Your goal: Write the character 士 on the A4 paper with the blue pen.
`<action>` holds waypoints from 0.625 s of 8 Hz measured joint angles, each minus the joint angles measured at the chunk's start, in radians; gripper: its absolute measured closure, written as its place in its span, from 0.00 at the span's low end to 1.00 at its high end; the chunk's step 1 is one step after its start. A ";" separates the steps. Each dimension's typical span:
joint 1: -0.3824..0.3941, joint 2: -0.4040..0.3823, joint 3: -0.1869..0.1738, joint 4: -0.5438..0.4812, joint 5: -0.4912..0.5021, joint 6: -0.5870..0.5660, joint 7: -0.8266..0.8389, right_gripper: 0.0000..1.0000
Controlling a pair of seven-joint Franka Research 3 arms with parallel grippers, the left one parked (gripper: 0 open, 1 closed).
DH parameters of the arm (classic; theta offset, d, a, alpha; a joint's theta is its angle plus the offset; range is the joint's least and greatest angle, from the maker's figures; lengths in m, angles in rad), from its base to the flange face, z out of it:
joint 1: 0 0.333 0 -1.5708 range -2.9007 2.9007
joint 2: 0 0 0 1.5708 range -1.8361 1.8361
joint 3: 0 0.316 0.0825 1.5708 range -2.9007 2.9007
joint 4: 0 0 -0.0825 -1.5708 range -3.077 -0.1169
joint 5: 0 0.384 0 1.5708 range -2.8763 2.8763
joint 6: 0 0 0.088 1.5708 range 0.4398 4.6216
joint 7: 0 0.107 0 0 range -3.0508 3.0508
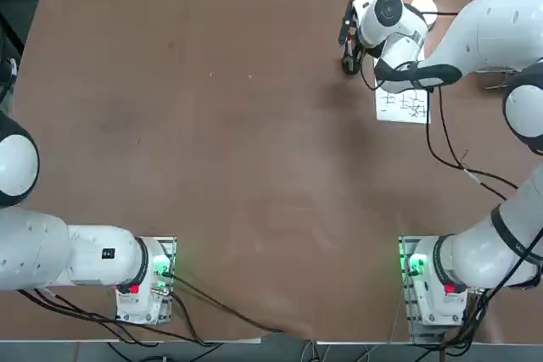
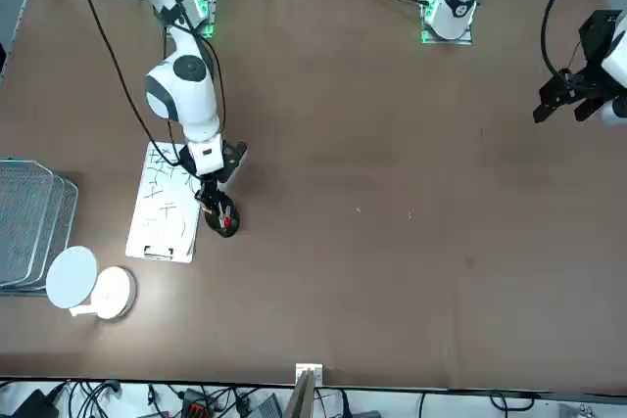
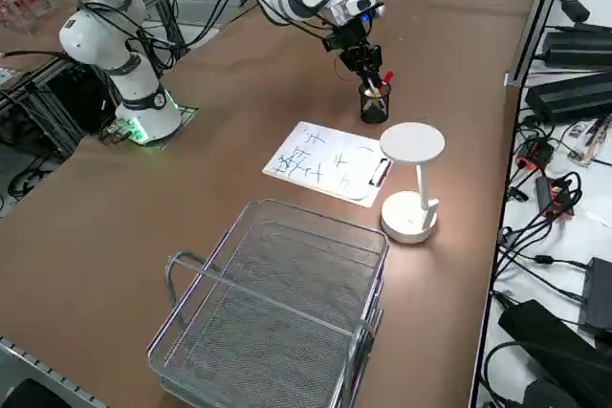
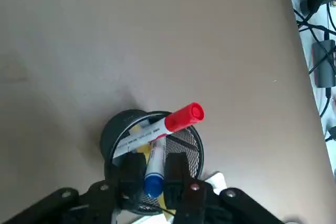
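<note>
Lying flat at the far right of the table [image 1: 212,167]: the A4 paper [image 3: 330,161], clipped at one edge, already carrying handwritten characters. Standing just beside it: a black mesh pen cup [image 4: 152,156], holding a red-topped pen [image 4: 163,125] and something yellow. Reaching down into that cup: the right gripper [image 4: 153,174], clenching the upper end of the blue pen [image 4: 154,169]. Probably handling as light, rigid and smooth-barrelled, so likely needing a firm pinch and a straight lift clear of the cup.
</note>
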 joint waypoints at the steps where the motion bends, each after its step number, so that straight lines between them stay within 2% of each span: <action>1: 0.000 0.000 0.000 0.000 0.000 0.000 0.000 0.78; 5: -0.003 0.000 -0.002 0.000 0.015 0.000 0.000 0.79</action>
